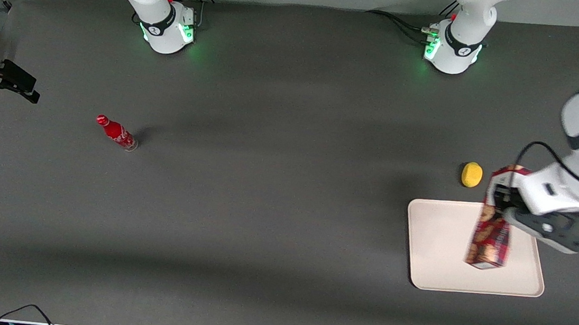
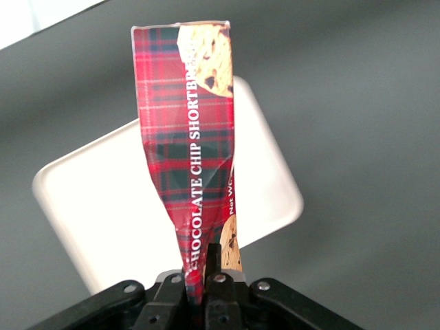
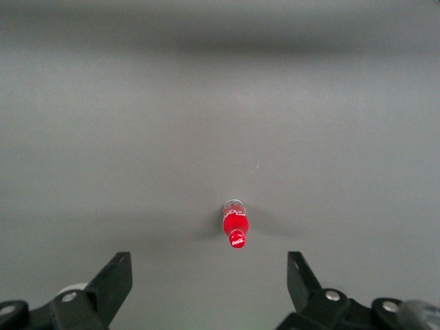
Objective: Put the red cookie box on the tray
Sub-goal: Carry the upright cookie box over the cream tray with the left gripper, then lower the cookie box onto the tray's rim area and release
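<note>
A dark grey matte tabletop (image 1: 273,219) fills the scene, and toward the working arm's end of it lies the large cream-white rectangular plastic tray (image 1: 434,261) with rounded corners and a low raised rim. I have the long flat dark-red tartan cookie box (image 1: 490,229) hanging above that tray, carried in the air by the left arm's black two-finger gripper (image 2: 203,289). Its fingers (image 2: 221,275) are pressed together on one narrow end of the box, pinching the cardboard so hard that the panel looks creased and waisted just ahead of them; the rest of the box sticks straight out from the fingertips, its free end toward the tray.

From here I judge the step in hand to be the lowering. I would bring the box down slowly over the middle of the tray, tip it towards flat so a broad face meets the surface, and release only once it rests, since a drop from this height could bounce it over the rim.

A small yellow rounded object (image 1: 471,174) sits just beside the tray, and a small red soda bottle (image 1: 116,132) stands well apart, toward the parked arm's end
</note>
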{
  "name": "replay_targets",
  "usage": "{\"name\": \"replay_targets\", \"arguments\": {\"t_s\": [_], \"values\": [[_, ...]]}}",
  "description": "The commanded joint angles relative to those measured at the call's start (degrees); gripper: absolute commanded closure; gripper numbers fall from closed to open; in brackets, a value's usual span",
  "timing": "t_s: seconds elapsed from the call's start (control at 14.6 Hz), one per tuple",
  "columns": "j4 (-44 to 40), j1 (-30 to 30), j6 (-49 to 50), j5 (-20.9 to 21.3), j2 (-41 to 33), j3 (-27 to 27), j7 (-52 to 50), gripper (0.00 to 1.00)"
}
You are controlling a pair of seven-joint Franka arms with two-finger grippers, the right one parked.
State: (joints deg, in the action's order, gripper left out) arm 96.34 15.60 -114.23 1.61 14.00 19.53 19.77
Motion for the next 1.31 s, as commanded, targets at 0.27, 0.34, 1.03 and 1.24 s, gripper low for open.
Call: {"name": "replay_targets", "arguments": {"t_s": [0.27, 0.34, 1.03, 1.24], "values": [[-3.53, -0.66, -7.91, -1.08, 11.11, -15.21, -2.10, 1.00], [-3.52, -0.66, -10.28, -1.17, 13.48, -16.18, -2.19, 1.00], [-3.44, -1.28, -20.14, -1.79, 22.73, -18.39, -5.89, 1.00], [-3.17, -1.28, -20.59, -1.88, 22.91, -18.56, -5.71, 1.00]]}}
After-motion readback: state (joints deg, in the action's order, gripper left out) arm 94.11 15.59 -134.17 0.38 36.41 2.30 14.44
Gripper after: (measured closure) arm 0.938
